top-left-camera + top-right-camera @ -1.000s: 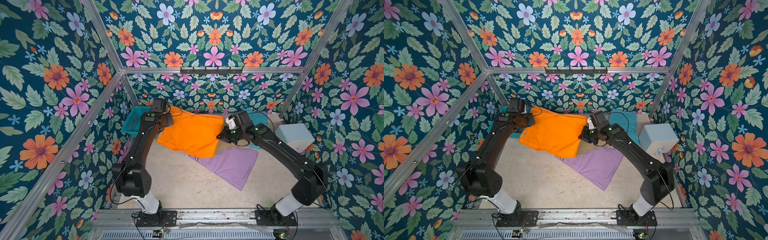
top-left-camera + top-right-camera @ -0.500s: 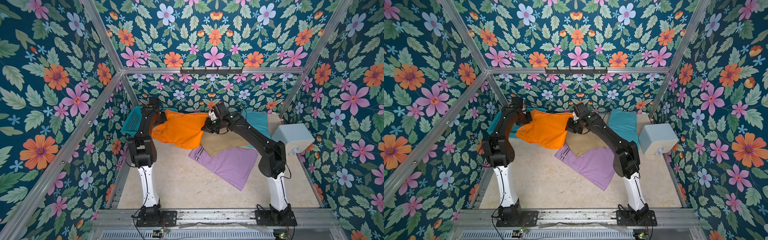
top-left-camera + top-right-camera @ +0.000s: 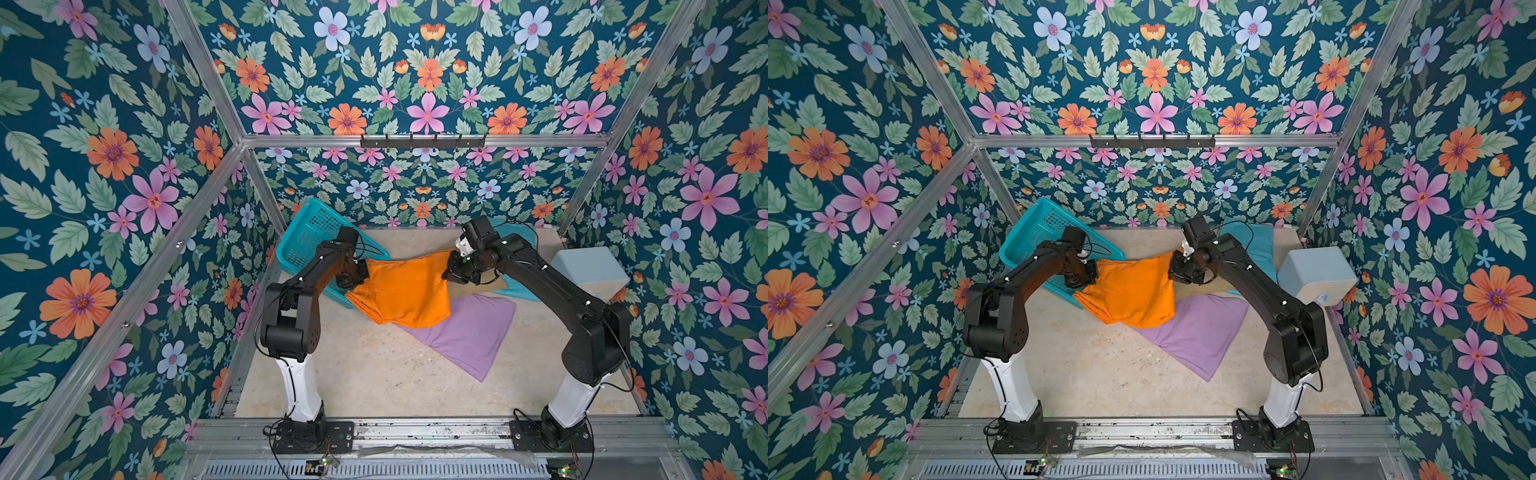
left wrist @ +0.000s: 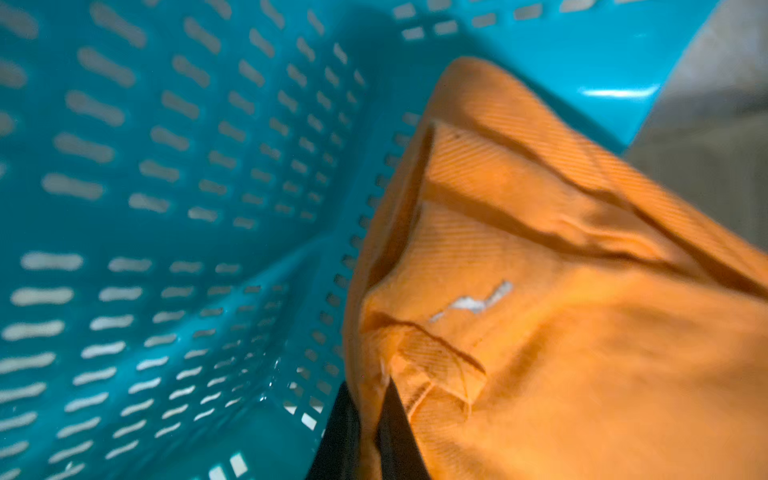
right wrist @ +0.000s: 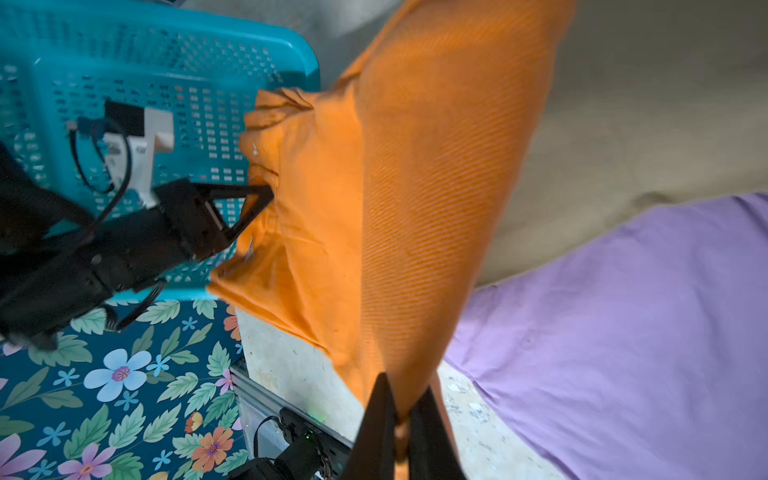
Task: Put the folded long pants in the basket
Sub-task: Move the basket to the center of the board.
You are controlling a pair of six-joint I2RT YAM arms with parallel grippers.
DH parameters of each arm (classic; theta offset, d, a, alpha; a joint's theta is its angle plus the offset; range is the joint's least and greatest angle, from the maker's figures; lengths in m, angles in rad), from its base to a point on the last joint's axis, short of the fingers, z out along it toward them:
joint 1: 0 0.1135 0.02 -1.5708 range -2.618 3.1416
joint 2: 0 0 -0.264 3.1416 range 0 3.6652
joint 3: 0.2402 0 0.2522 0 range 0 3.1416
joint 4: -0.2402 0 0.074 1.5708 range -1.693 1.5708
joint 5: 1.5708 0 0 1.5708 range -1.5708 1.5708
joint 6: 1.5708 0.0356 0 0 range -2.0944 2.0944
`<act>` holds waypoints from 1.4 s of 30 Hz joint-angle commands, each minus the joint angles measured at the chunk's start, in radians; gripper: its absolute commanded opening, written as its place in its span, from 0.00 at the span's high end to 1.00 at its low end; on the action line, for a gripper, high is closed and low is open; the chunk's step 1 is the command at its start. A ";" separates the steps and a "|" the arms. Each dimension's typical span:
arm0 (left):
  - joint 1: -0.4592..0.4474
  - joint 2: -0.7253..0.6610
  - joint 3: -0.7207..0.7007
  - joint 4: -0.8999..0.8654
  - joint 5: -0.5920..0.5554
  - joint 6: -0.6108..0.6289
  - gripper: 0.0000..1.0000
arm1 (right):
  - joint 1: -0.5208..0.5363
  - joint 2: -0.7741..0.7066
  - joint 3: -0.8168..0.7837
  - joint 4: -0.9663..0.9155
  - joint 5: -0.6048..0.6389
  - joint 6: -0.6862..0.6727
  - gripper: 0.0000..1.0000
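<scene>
- I see my left gripper (image 3: 354, 277) clamped on the orange pants (image 3: 405, 291) at the basket (image 3: 305, 235) rim.
- My right gripper (image 3: 449, 272) pinches their other end.

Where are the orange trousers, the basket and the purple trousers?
orange trousers (image 3: 405, 293), in a top view, its middle
basket (image 3: 309, 232), in a top view, bare mesh
purple trousers (image 3: 465, 336), in a top view, middle

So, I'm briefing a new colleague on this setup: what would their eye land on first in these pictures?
Probably the bright orange pants, hanging in the air between the left arm and right arm, each arm's jaws shut on one end. Next, the teal basket in the far left corner and the lilac pants flat on the table below. The loud flowered walls surround everything.
</scene>
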 commanded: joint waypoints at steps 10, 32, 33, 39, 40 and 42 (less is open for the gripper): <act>0.031 -0.281 -0.106 -0.016 -0.069 -0.007 1.00 | 0.034 -0.060 0.041 0.065 -0.114 -0.040 1.00; 0.324 -0.220 0.195 -0.068 -0.536 0.193 1.00 | 0.263 0.116 0.175 0.171 -0.100 0.090 1.00; 0.343 -0.196 0.204 -0.067 -0.542 0.192 1.00 | 0.272 0.130 0.174 0.192 -0.098 0.102 1.00; 0.384 -0.008 0.254 -0.097 -0.313 0.212 1.00 | 0.307 0.235 0.208 0.204 -0.095 0.120 1.00; 0.382 0.025 0.257 -0.106 -0.281 0.209 1.00 | 0.307 0.240 0.207 0.199 -0.083 0.117 1.00; 0.373 0.069 0.243 -0.157 -0.231 0.201 1.00 | 0.304 0.245 0.213 0.154 -0.045 0.093 1.00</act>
